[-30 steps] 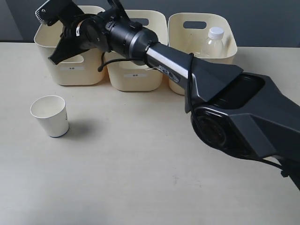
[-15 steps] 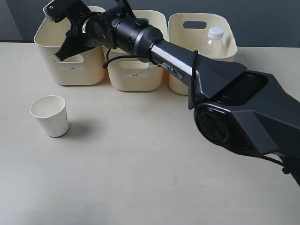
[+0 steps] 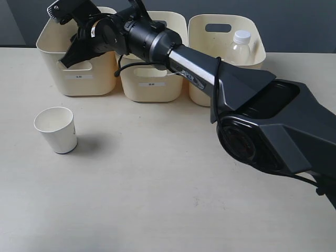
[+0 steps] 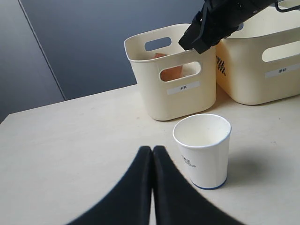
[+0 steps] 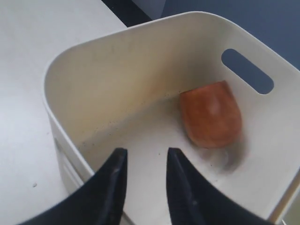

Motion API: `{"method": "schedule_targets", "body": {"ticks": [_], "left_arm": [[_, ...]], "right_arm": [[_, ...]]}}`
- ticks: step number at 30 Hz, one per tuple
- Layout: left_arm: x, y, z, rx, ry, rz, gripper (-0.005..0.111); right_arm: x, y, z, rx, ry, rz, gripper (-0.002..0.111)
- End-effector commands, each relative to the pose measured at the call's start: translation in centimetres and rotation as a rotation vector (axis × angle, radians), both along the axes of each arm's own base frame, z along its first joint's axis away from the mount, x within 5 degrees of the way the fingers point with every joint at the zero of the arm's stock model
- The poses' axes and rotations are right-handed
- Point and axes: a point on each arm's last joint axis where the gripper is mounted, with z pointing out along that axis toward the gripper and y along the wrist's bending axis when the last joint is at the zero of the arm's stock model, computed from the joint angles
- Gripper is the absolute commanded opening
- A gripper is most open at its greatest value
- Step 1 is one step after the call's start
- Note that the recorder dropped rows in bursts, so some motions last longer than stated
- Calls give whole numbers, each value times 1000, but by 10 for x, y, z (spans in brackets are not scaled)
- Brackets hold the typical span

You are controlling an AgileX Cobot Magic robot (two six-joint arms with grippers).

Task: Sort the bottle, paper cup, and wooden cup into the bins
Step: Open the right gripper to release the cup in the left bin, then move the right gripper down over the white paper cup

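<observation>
Right gripper (image 5: 143, 180) hangs released over the left bin (image 3: 50, 50); inside, at its two o'clock, the reddish-brown wooden cup (image 5: 211, 115) lies tipped, blurred. Left gripper (image 4: 152, 161) is clenched, empty.

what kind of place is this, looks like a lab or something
Probably a robot lab or test bench: a bare beige table against a plain dark wall, three labelled cream bins in a row, and staged sorting items like the paper cup and bottle.
</observation>
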Motion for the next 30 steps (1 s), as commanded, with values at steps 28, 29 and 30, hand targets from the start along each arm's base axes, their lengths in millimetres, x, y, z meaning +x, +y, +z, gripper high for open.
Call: {"method": "schedule_targets", "body": {"ticks": [28, 29, 30], "left_arm": [[0, 0, 0, -3, -9, -7, 0], [0, 0, 0, -3, -9, -7, 0], [0, 0, 0, -3, -9, -7, 0]], "right_arm": [[-100, 9, 143, -81, -2, 206, 30], [-106, 9, 146, -100, 0, 221, 30], [-110, 8, 149, -110, 8, 229, 30]]}}
